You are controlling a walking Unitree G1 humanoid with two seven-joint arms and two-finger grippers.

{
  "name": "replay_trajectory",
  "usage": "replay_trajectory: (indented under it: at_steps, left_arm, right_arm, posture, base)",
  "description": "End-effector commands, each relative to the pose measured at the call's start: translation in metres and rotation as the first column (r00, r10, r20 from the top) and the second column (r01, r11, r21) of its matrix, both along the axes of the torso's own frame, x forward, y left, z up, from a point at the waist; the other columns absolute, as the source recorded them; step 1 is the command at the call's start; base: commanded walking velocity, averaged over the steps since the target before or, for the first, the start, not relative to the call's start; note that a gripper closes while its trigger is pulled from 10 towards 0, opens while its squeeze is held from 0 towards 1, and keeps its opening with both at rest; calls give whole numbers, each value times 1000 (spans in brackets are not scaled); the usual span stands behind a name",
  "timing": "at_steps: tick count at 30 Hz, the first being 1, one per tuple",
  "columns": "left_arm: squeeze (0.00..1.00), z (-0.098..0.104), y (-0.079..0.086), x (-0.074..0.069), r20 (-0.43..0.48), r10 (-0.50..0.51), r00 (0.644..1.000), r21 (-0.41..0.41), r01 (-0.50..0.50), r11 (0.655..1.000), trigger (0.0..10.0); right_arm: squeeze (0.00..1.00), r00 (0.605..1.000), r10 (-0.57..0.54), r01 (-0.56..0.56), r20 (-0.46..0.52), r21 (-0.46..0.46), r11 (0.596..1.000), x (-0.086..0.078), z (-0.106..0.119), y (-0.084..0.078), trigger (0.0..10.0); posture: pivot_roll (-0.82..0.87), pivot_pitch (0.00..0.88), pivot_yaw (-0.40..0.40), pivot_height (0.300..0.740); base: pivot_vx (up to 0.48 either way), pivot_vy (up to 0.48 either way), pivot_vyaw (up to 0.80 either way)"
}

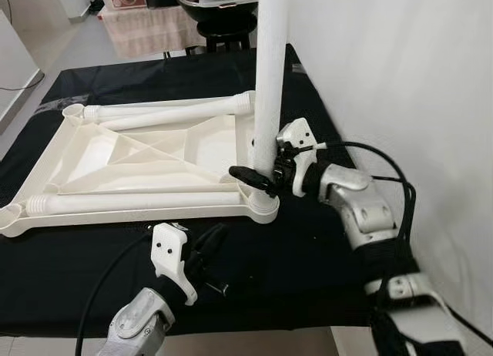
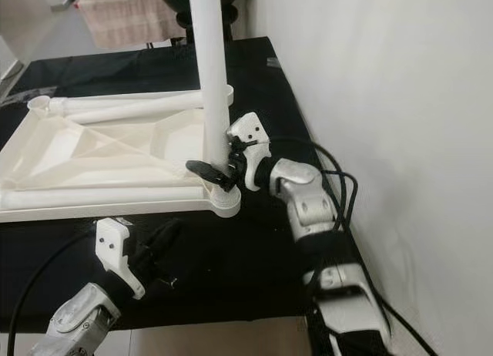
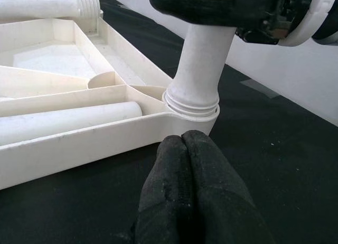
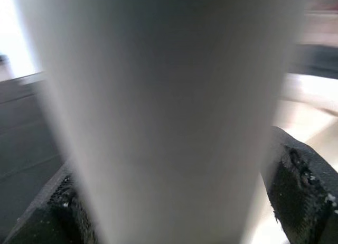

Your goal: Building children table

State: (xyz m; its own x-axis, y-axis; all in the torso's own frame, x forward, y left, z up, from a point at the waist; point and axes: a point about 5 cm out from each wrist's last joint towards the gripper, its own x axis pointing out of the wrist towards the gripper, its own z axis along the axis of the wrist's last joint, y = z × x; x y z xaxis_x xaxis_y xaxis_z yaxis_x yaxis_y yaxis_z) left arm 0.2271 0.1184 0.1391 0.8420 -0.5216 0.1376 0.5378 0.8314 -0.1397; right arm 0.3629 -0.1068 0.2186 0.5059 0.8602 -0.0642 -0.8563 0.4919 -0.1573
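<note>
The white table leg [image 1: 269, 71] stands upright, its long axis vertical, in the near-right corner socket of the upturned tabletop [image 1: 115, 152], with the right gripper [image 1: 266, 175] clamped around its base, while the closed, empty left gripper [image 1: 212, 244] hangs above the black cloth [image 1: 308, 256] just nearer

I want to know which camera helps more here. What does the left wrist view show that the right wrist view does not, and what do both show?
Left wrist view alone: the left pincer with its two fingers pressed together, low over the black cloth; the upturned white tabletop; a loose leg lying in it; the threaded corner socket where the upright leg enters.

Right wrist view alone: a close, blurred look at the black fingers on either side of that leg.

Both: the upright leg held by the right pincer.
</note>
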Motion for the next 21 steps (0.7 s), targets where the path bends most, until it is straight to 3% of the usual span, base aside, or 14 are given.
replay_trajectory:
  at_steps: [1, 3, 4, 5, 6, 18, 20, 21]
  left_arm:
    - [0, -5, 1, -2, -16, 7, 1000, 8, -7, 1000, 10000]
    - [0, -4, 1, -2, -16, 7, 1000, 8, -7, 1000, 10000]
    - [0, -4, 1, -2, -16, 7, 1000, 9, -7, 1000, 10000]
    - [0, -4, 1, -2, -16, 7, 1000, 9, -7, 1000, 10000]
    - [0, -4, 1, -3, -16, 7, 1000, 9, -7, 1000, 10000]
    - [0, -3, 0, -4, -17, 4, 1000, 4, -4, 1000, 10000]
    - [0, -3, 0, -4, -16, 3, 1000, 3, -3, 1000, 10000]
    - [0, -2, 1, -4, -15, 4, 1000, 2, -4, 1000, 10000]
  right_arm:
    - [0, 997, 76, -76, -18, -18, 997, -1, -4, 7, 10000]
    - [0, 994, 102, -103, -29, -26, 994, 0, -5, 7, 10000]
    - [0, 991, 126, -127, -48, -32, 991, 1, -7, 7, 4118]
    - [0, 991, 126, -127, -48, -32, 991, 1, -7, 7, 4118]
    - [0, 987, 144, -146, -64, -29, 989, 1, -8, 7, 0]
    - [0, 988, 116, -114, -107, 22, 993, 0, -19, -9, 0]
    - [0, 992, 56, -52, -116, 41, 998, -6, -29, -14, 0]
    - [0, 991, -24, 30, -129, 48, 998, -12, -40, -17, 0]
  posture:
    - [23, 132, 42, 740]
    - [23, 132, 42, 740]
    - [25, 133, 43, 740]
    - [25, 133, 43, 740]
    - [25, 136, 43, 740]
    - [12, 154, 45, 740]
    - [5, 164, 45, 740]
    - [1, 169, 41, 740]
  base:
    - [0, 0, 0]
    - [0, 0, 0]
    - [0, 0, 0]
    - [0, 0, 0]
    - [0, 0, 0]
    - [0, 0, 0]
    - [0, 0, 0]
    - [0, 0, 0]
